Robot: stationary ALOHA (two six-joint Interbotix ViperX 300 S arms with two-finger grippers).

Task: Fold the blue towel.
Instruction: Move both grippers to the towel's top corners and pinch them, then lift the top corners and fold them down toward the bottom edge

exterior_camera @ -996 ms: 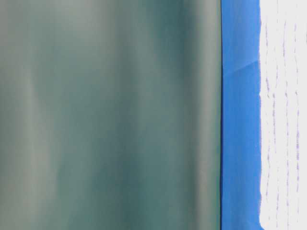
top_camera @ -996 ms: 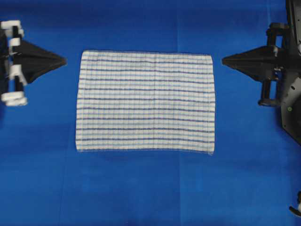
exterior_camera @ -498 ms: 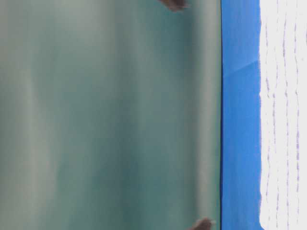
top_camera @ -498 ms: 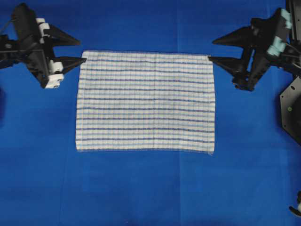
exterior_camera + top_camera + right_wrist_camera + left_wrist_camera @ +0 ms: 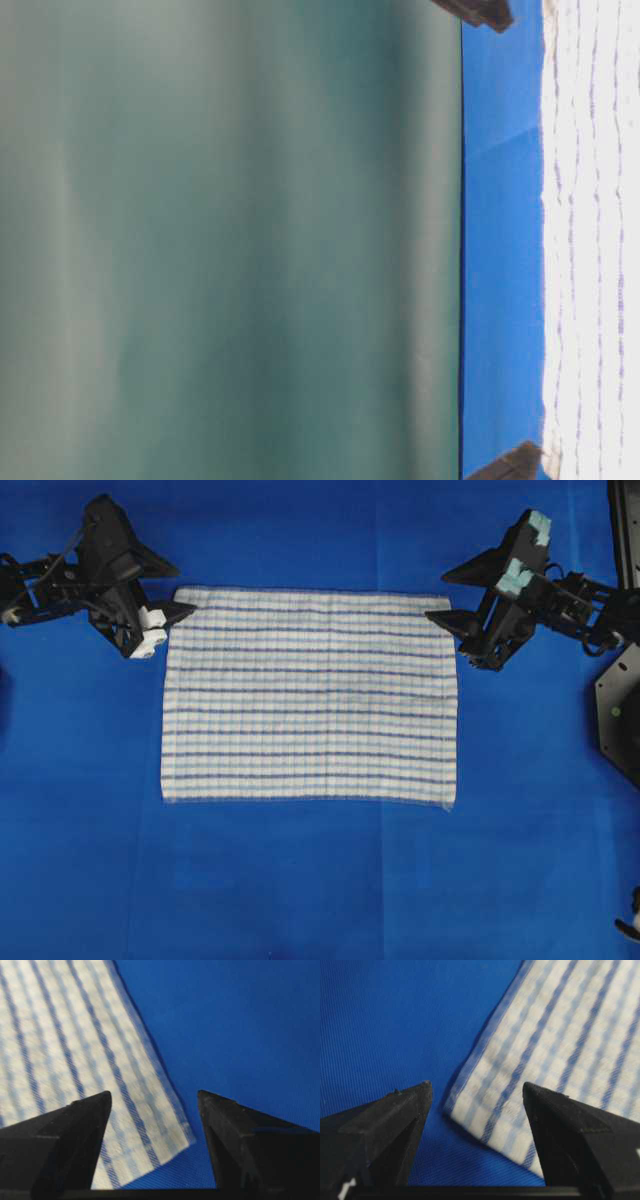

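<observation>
Table cover (image 5: 320, 880) is plain blue; towel (image 5: 310, 695) lies flat mid-table, unfolded. L gripper (image 5: 172, 588) and R gripper (image 5: 447, 595) sit at its two far corners, jaws spread, each straddling a corner, nothing pinched. Step: pre-grasp approach. Next needs both to drop, pinch corners, then lift evenly toward near edge.

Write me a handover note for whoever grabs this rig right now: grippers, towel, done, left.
Left gripper: open, at the blue-striped towel's far left corner, which sits between its jaws in the wrist view; nothing gripped.
Right gripper: open, at the far right corner, same picture; nothing gripped.
Towel: spread flat and unfolded on the blue table covering.
Done: both arms are lined up on the far corners.
Left: pinch both corners, bring that edge over to the near edge, release.
</observation>
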